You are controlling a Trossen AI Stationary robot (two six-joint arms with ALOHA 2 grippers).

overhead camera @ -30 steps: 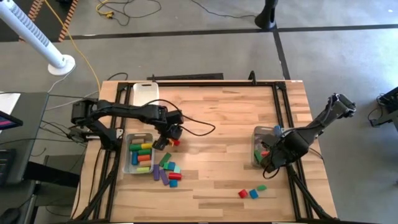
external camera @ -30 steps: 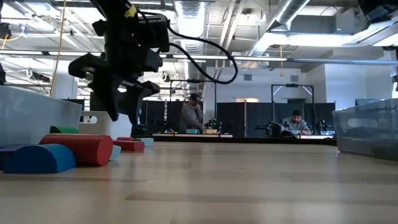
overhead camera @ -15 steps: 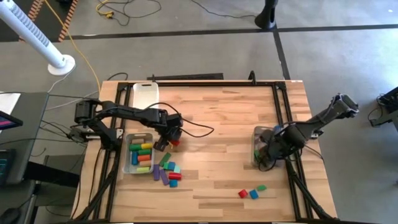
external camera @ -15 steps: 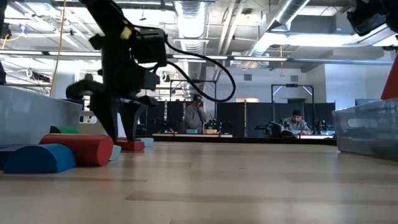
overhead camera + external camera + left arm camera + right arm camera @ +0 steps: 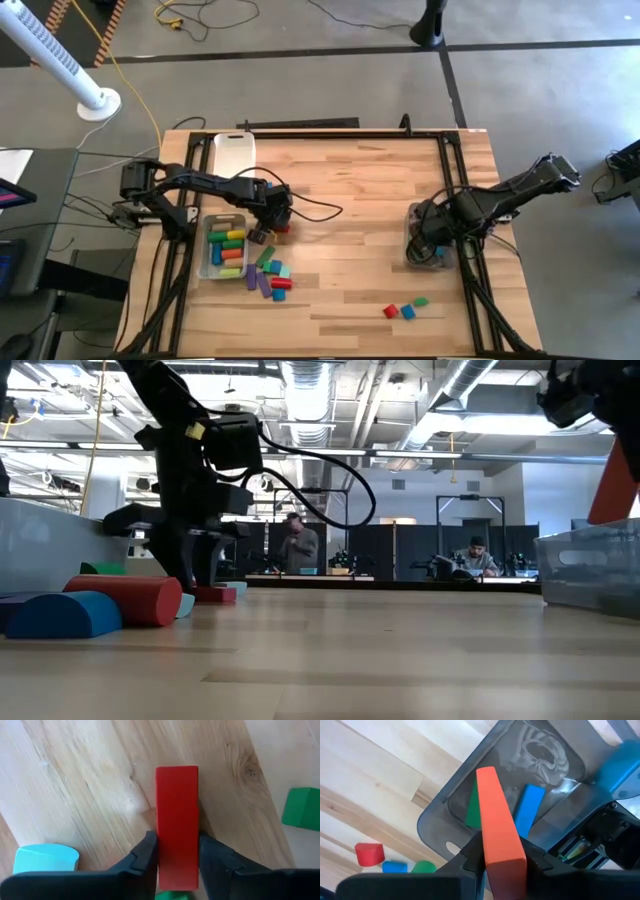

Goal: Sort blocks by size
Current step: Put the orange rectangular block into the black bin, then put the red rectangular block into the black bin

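Observation:
My left gripper [image 5: 271, 226] is down at the table, shut on a red bar [image 5: 176, 810] that lies flat on the wood just right of the left clear bin [image 5: 207, 262]. My right gripper [image 5: 428, 240] is shut on an orange-red bar [image 5: 496, 815] above the right clear bin [image 5: 442, 815], which holds a green block [image 5: 471, 812] and a blue block [image 5: 529, 807]. Several loose blocks [image 5: 270, 276] lie near the left bin, and three small ones [image 5: 403, 309] lie at the near right. My left gripper pinches the red bar's two long sides [image 5: 162, 832] between its two fingers, at the end nearer the wrist. The fingers come from above, pointing down. The bar lies flat on the table. My right gripper pinches the orange-red bar by its two broad sides [image 5: 492, 842] between its fingers, at one end. The bar sticks out beyond the fingertips, lifted clear over the bin; in the low view [image 5: 612, 485] it stands tilted above the bin's wall.
The left bin holds several coloured blocks [image 5: 228, 246]. A white tray [image 5: 232, 151] lies at the far left. A teal block [image 5: 46, 859] and a green block [image 5: 301, 809] lie close beside the red bar. Black rails [image 5: 452, 170] run along the table's edges.
My left gripper has gone down to the table and its fingers have drawn in on the red bar. My right gripper has swung toward the table's left, over the right bin, carrying the orange-red bar, which now shows at the low view's right edge.

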